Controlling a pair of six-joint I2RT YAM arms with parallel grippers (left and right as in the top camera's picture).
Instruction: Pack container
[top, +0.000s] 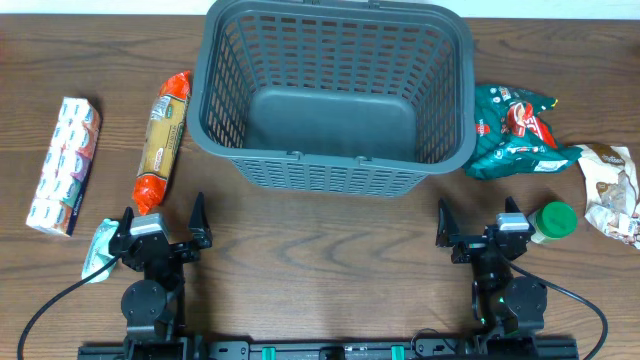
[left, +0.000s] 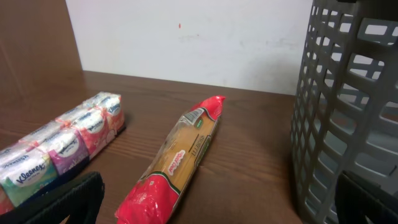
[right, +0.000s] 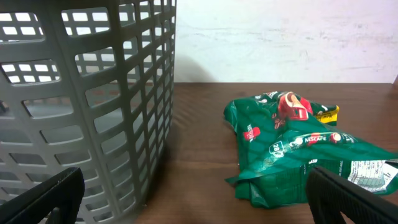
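Overhead alone shows green-lidded jar (top: 553, 221), well right of container (top: 330, 178)

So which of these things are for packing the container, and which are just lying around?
For the job: container; probably to pack: tissues, spaghetti, sachet, coffee bag, green-lidded jar, crumpled bag.
Lying about: nothing obvious.

Bright, even light overhead; soft shadows, sharp focus, slight packet glare.
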